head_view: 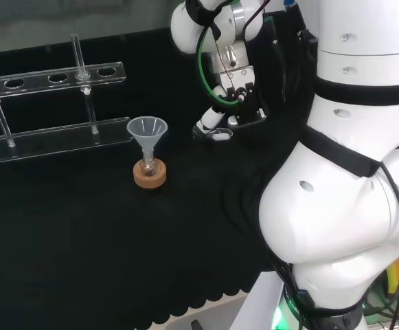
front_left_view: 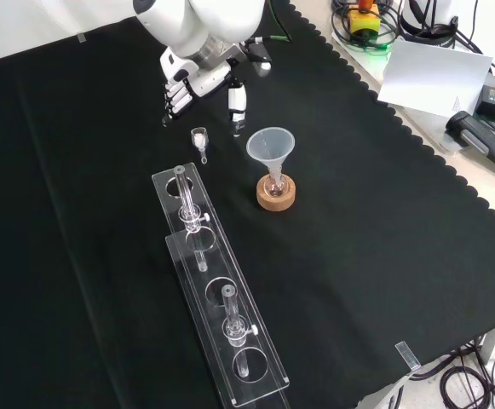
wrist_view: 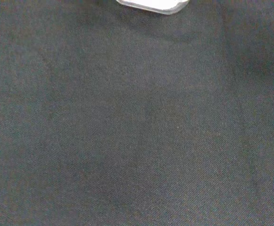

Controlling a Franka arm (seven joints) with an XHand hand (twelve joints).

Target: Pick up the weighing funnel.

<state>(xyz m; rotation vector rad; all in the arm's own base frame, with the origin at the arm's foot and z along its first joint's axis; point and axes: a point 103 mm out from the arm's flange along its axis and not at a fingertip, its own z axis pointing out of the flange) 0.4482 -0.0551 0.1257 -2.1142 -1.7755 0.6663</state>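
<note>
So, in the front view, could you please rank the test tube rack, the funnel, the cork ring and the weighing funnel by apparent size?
Largest to smallest:
1. the test tube rack, by far
2. the funnel
3. the cork ring, only a little smaller than the funnel
4. the weighing funnel, clearly smallest

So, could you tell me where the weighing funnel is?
In the front view the weighing funnel lies on the cloth below the hand, left of the funnel.
</note>
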